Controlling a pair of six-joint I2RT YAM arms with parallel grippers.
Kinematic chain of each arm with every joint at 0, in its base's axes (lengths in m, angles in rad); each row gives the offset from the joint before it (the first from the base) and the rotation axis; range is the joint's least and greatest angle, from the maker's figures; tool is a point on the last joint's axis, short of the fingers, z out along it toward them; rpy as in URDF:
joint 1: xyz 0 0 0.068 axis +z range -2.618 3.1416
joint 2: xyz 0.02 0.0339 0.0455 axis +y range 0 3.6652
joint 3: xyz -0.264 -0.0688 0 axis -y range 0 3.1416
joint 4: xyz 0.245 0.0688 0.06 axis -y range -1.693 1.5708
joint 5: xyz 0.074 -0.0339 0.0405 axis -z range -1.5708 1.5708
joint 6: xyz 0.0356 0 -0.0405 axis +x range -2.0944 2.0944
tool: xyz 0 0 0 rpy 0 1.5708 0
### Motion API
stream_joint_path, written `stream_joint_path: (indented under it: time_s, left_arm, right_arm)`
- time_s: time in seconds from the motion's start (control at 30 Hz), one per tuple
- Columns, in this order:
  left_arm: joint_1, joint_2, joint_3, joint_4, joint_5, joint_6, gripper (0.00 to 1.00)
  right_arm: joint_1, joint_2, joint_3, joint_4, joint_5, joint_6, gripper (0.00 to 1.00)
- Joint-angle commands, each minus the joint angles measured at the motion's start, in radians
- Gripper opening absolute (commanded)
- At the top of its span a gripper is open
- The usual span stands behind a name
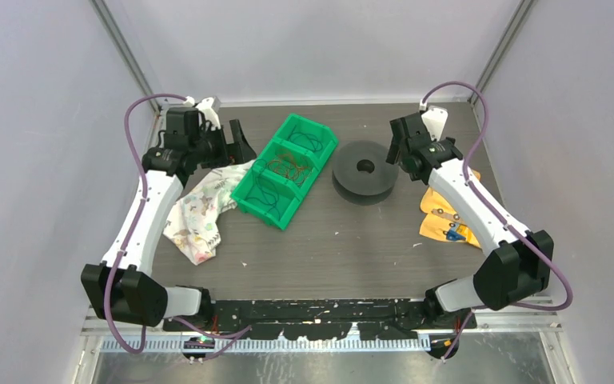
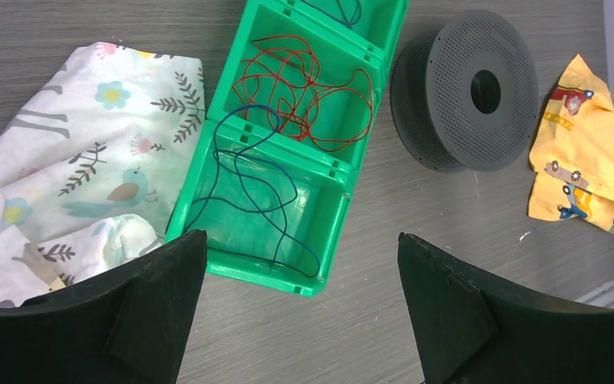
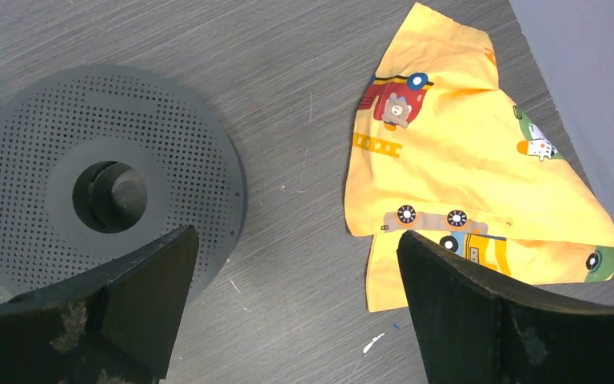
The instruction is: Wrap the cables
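Nothing of the wrapping looks done yet, judging by how things lie on the tabletop (image 1: 352, 248). A floral cloth (image 2: 72, 160) lies crumpled at the left, touching the long side of the green bin (image 2: 256, 268), which sits diagonally with three compartments in a row. To the right of the bin and just clear of it, the black spool (image 2: 448, 112) lies on one flange, and no wire shows on it in any view. A yellow cloth (image 3: 448, 160) lies further right, apart from the spool. The left claw (image 2: 300, 248) hangs by the left side of the bin with its jaws wide apart and nothing between them. The right claw (image 3: 296, 240) hangs over bare tabletop between spool and yellow cloth, jaws equally wide and empty. The cables (image 2: 300, 96) are all in the bin: a red one tangled in the middle compartment, a blue one looped loosely in the compartment nearest the arms, and a dark one partly visible in the far compartment. I judge the whole job remains: lifting a cable out, bringing it to the spool and winding it.
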Motion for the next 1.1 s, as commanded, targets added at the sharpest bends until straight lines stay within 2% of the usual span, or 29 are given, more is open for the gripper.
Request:
stream_joint_path:
  time_s: [0.0,0.2,0.37,0.47,0.7,0.9,1.07]
  left_arm:
    - [0.004,-0.007,0.014,0.048,0.051,-0.012,0.90]
    - [0.004,-0.003,0.013,0.026,0.055,-0.010,0.92]
    - [0.004,0.000,0.015,0.008,0.068,-0.010,0.92]
    - [0.004,-0.011,0.002,0.014,0.066,-0.012,0.92]
    - [0.004,0.003,-0.001,0.010,0.090,-0.017,0.93]
    - [0.004,-0.005,-0.012,0.003,0.057,-0.023,0.93]
    - [0.004,0.021,0.011,-0.036,0.047,-0.015,0.93]
  right_arm:
    - [-0.001,-0.074,-0.042,0.060,0.022,0.017,1.00]
    - [-0.001,-0.085,-0.070,0.092,-0.057,-0.010,1.00]
    - [-0.011,-0.147,-0.189,0.252,-0.204,-0.037,1.00]
    - [-0.081,-0.133,-0.241,0.323,-0.418,-0.013,1.00]
    - [-0.236,-0.079,-0.313,0.427,-0.687,0.140,1.00]
    - [-0.374,-0.017,-0.432,0.605,-0.882,0.267,1.00]
    - [-0.385,0.085,-0.467,0.721,-0.932,0.342,0.99]
